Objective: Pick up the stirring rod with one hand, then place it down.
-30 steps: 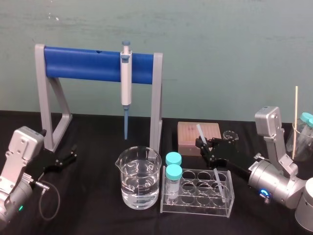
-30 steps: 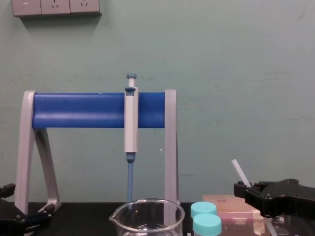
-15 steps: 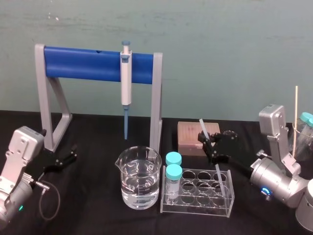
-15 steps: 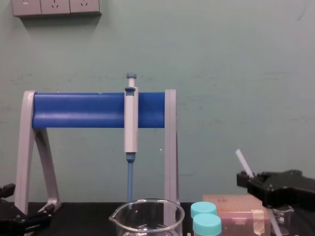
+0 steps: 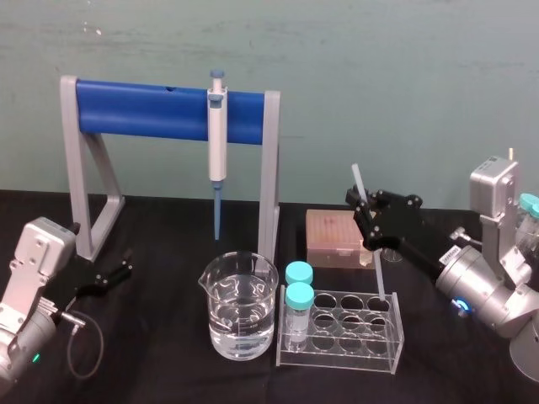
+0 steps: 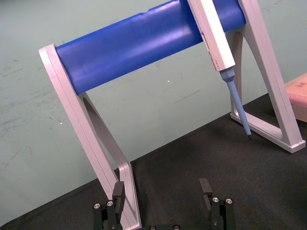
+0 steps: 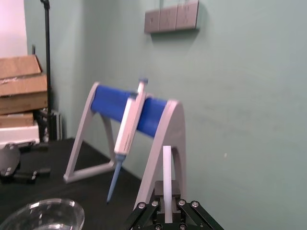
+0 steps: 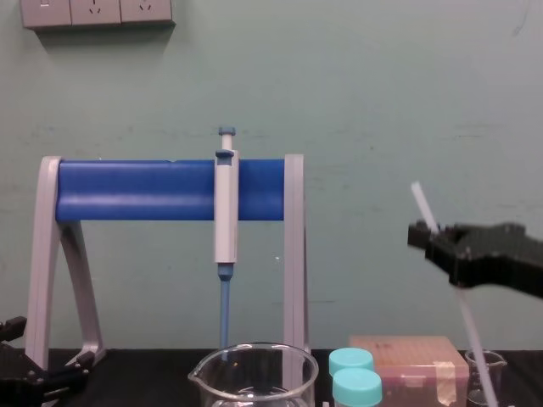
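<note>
Right pincer [image 5: 364,212] is raised above the table [image 5: 160,374], behind the clear tube rack [image 5: 341,337] and in front of the pink box [image 5: 330,237]. It is clenched on the stirring rod [image 5: 376,269], gripping it nearer the upper end. In the chest view the pincer [image 8: 424,236] holds the stirring rod [image 8: 469,326] tilted, top leaning toward my left and lower part running down to the right. In the head view the lower end sits at the rack's back right well; I cannot tell whether it is inside. The right wrist view shows the stirring rod [image 7: 167,179] standing up between the fingers [image 7: 176,195].

Left pincer [image 5: 114,273] sits low over the table by the stand's [image 5: 81,168] left leg, released, fingers [image 6: 205,186] spread apart.

Pipette [image 5: 217,139] hangs on the stand's blue bar. Beaker [image 5: 238,307] of water stands just left of the rack.
</note>
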Tool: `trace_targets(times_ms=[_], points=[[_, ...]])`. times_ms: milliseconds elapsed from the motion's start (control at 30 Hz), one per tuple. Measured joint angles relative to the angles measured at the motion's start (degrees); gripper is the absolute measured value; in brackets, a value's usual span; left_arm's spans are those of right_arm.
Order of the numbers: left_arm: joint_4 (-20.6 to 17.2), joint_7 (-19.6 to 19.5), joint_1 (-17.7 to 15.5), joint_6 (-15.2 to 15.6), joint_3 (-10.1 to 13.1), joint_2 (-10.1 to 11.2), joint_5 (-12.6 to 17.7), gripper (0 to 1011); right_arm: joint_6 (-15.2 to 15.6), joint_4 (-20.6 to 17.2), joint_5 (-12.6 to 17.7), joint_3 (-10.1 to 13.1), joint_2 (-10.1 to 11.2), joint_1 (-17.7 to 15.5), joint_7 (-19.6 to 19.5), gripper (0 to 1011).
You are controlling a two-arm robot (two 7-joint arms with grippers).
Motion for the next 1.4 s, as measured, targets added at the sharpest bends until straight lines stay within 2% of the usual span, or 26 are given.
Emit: trace_targets(times_ms=[267,467,700,900,1067,1400], points=[[0.0,0.0,0.0,0.0,0.0,0.0,0.0,1001,-5.1,-1.5,-2.3,2.3,-1.0,-0.4,-1.5,67],[0.0,0.0,0.0,0.0,0.0,0.0,0.0,1000,-11.9,-0.3,-4.0,4.7,-2.3,-1.8,-2.6,67],[0.0,0.0,0.0,0.0,0.0,0.0,0.0,1000,-16.7,0.7,-5.1,6.8,-3.1,-4.2,-3.4,67],[0.0,0.0,0.0,0.0,0.0,0.0,0.0,1000,-17.3,0.7,-5.3,8.1,-3.7,-5.8,-4.0,67],[0.0,0.0,0.0,0.0,0.0,0.0,0.0,1001,-15.9,0.4,-5.7,9.1,-4.3,-6.7,-4.6,67],[0.0,0.0,0.0,0.0,0.0,0.0,0.0,1000,-15.7,0.4,-5.7,9.0,-4.2,-6.6,-4.6,67]])
